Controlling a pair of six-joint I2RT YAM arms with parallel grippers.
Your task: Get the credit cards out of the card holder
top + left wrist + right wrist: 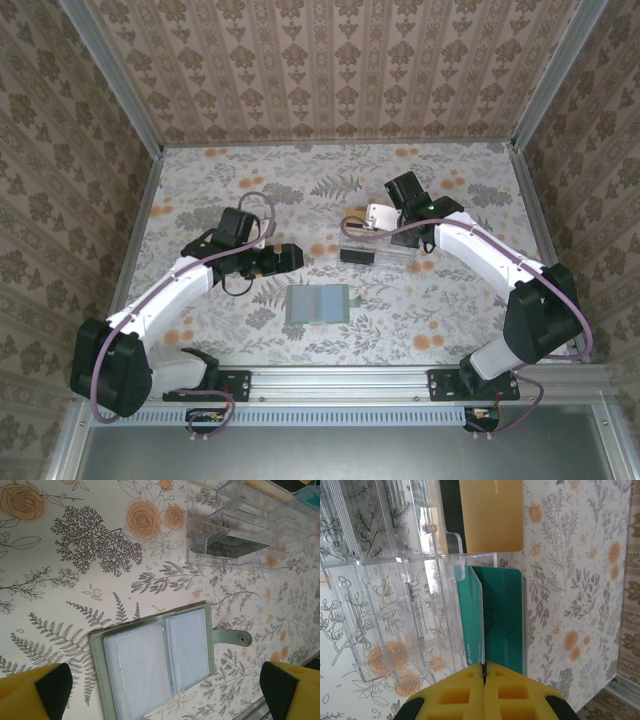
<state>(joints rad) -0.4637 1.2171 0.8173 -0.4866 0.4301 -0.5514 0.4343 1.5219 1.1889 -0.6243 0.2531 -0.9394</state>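
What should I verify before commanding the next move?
1. Card holder emptied: ok. It lies open flat and its clear sleeves show no card.
2. Tan card out of the holder: ok. It sits by the clear tray.
3. Grip on the teal card: ok. The right gripper has its jaws shut on what looks like the card's thin edge.
4. Teal card lined up with a tray compartment: cannot tell.
5. Left gripper out of the way: ok. Its jaws are wide open above the holder and hold nothing.
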